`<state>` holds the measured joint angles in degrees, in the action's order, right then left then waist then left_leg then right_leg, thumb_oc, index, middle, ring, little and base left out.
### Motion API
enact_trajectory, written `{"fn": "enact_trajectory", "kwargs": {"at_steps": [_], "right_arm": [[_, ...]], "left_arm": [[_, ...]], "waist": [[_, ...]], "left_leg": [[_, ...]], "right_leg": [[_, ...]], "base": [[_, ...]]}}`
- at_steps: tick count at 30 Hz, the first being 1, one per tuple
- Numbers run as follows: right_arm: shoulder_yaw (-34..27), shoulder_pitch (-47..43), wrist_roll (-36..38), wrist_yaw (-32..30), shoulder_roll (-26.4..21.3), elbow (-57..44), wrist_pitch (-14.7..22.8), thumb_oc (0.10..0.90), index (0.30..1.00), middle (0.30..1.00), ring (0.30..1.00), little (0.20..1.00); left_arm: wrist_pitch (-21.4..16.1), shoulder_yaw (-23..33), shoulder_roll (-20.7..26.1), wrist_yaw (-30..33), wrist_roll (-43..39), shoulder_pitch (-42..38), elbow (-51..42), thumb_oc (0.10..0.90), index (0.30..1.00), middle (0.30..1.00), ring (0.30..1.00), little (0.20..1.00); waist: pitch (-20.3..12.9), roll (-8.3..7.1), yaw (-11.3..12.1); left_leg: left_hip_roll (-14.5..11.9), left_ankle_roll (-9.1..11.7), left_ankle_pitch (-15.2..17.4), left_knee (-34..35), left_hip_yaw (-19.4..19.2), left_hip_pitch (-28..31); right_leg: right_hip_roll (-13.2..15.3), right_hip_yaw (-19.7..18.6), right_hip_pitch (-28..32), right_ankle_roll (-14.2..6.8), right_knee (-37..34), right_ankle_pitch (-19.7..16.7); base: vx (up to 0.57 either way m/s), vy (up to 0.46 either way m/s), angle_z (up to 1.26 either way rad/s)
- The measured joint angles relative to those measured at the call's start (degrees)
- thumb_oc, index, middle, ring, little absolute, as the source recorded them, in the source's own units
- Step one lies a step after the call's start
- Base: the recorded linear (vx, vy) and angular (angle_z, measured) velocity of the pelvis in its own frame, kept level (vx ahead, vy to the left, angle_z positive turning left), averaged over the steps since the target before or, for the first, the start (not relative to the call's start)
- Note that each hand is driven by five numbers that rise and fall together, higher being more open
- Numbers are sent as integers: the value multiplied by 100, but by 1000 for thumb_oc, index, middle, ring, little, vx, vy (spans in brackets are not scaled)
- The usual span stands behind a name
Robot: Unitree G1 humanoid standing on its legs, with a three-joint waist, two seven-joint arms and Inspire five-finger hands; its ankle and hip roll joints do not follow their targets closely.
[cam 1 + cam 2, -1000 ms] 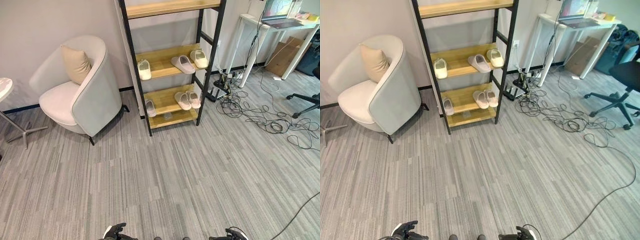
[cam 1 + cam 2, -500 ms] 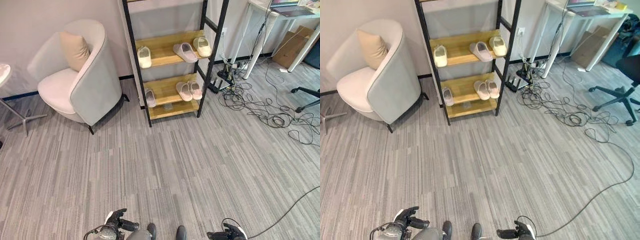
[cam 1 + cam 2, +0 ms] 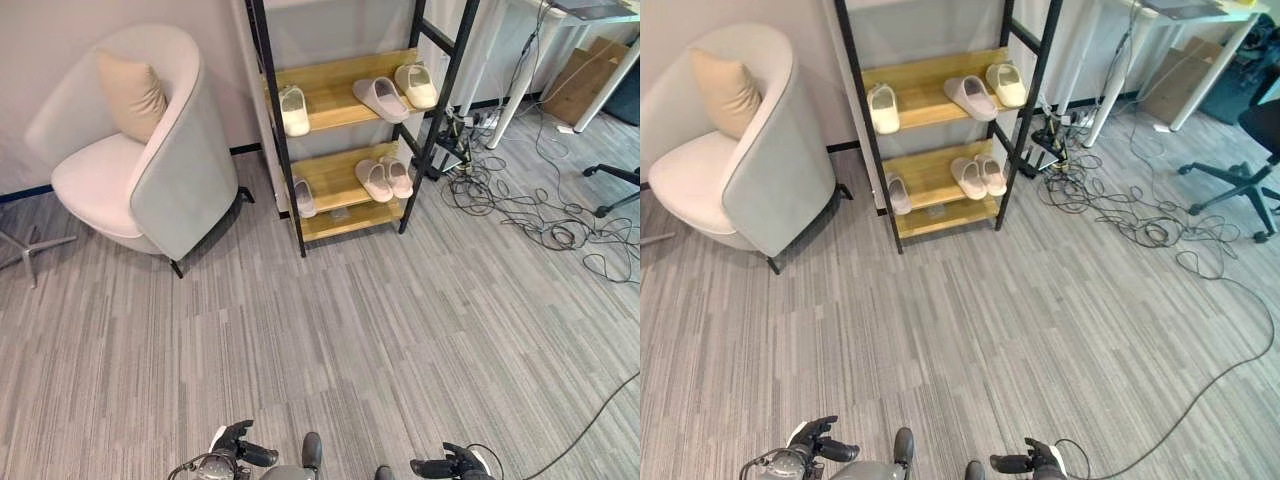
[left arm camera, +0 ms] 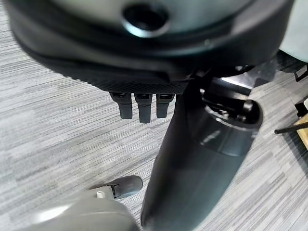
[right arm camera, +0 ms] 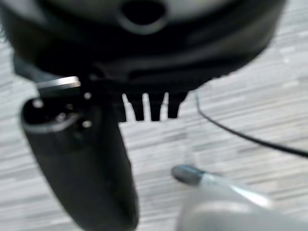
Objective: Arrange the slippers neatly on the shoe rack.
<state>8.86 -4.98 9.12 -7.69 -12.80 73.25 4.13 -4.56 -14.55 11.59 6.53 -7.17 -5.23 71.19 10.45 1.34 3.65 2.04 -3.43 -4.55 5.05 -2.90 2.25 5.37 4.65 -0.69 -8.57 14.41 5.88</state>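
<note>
Slippers [image 3: 380, 98] sit on the shoe rack [image 3: 345, 120]; left hand [image 3: 232, 446] and right hand [image 3: 452, 466] hang low, fingers relaxed, holding nothing

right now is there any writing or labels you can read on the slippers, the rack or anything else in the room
No text can be read anywhere.
Slippers: no marks that can be made out.
Shoe rack: bare wood shelves, black frame, no label.
Cardboard box: any print is too small to tell.
Armchair and cushion: plain.
</note>
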Motion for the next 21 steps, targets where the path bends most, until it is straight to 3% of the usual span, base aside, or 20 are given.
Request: {"fn": "enact_trajectory", "kwargs": {"at_steps": [3, 4, 7, 10, 11, 12, 13, 14, 16, 18, 19, 21], "right_arm": [[25, -60, -8, -2, 20, -5, -28, 800, 900, 900, 900, 900], [30, -52, -9, -2, 17, -103, -14, 800, 900, 900, 900, 900], [64, -26, -8, -1, 15, -220, -18, 800, 900, 900, 900, 900], [66, -14, 15, 5, 19, -228, -20, 800, 900, 900, 900, 900], [71, -56, 13, 7, 25, -222, -29, 800, 900, 900, 900, 900], [71, -55, 9, 7, 30, -218, -32, 800, 900, 900, 900, 900], [70, -9, 2, 7, 32, -196, -43, 800, 900, 900, 900, 900], [66, 60, -4, 4, -16, -159, -50, 800, 900, 900, 900, 900], [68, 216, -11, 2, -93, -160, -82, 800, 900, 900, 900, 900], [70, 262, -16, 3, -168, -157, -96, 800, 900, 900, 900, 900], [59, 208, -12, -1, -173, -155, -105, 800, 900, 900, 900, 900], [62, 177, -5, -4, -196, -191, -87, 800, 900, 900, 900, 900]], "left_arm": [[-17, -103, 81, 8, 8, -53, -41, 800, 900, 900, 900, 900], [-8, -103, 92, 4, 9, -34, -21, 800, 900, 900, 900, 900], [-8, -95, 106, 2, 13, -24, 32, 800, 900, 900, 900, 900], [-8, -94, 89, -1, 25, -18, 158, 800, 900, 900, 900, 900], [-6, -83, 80, -6, 47, 11, 255, 800, 900, 900, 900, 900], [-5, -83, 80, -8, 49, 43, 270, 800, 900, 900, 900, 900], [-6, -84, 74, -17, 53, 135, 271, 800, 900, 900, 900, 900], [-5, -86, -11, -30, 57, 281, 273, 800, 900, 900, 900, 900], [-5, -89, -88, -93, 65, 393, 271, 800, 900, 900, 900, 900], [-12, -84, -116, -118, 164, 376, 255, 800, 900, 900, 900, 900], [-7, -90, -77, -123, 176, 258, 288, 800, 900, 900, 900, 900], [-12, 14, -12, -106, 168, 215, 264, 800, 900, 900, 900, 900]], "waist": [[-44, -90, -14], [-57, -99, -95], [-77, -115, -181], [-88, -128, -343], [-112, -157, -384], [-130, -189, -402], [-155, -224, -447], [-206, -122, -459], [-370, 64, -455], [-448, 97, -435], [-414, 28, -461], [-374, -105, -388]], "left_leg": [[-21, -168, 194, 7, 27, 190], [-27, -165, 190, 7, 46, 267], [-29, -122, 292, 7, 70, 394], [-46, -130, 468, 9, 215, 460], [-56, -37, 542, 11, 244, 519], [-55, 11, 569, 12, 253, 548], [-73, 124, 650, 19, 339, 660], [-252, 258, 761, 36, 415, 832], [-570, 517, 875, -79, 520, 873], [-705, 671, 947, -267, 603, 802], [-684, 869, 1068, -822, 650, 542], [-598, 1049, 1143, -1871, 678, 109]], "right_leg": [[295, 385, -625, -162, 1439, 301], [358, 474, -708, -135, 1405, 338], [395, 642, -881, 19, 552, 213], [283, 568, -1014, 105, -718, -388], [286, 582, -1081, 100, -1131, -776], [286, 602, -1049, 103, -1258, -919], [276, 612, -908, 223, -1389, -1316], [77, 612, -680, 442, -1514, -1511], [-237, 732, -360, 510, -1837, -1496], [-388, 837, -248, 744, -1973, -1551], [-361, 886, -200, 799, -2013, -1515], [-355, 863, -103, 920, -1992, -1445]], "base": [[241, 52, 0], [274, -48, 3], [231, -67, 7], [339, -114, 20], [307, -125, 14], [321, -147, 21], [352, -157, 26], [452, -226, 28], [348, -221, 26], [192, -181, 21], [80, -177, 15], [134, -211, 1]]}}
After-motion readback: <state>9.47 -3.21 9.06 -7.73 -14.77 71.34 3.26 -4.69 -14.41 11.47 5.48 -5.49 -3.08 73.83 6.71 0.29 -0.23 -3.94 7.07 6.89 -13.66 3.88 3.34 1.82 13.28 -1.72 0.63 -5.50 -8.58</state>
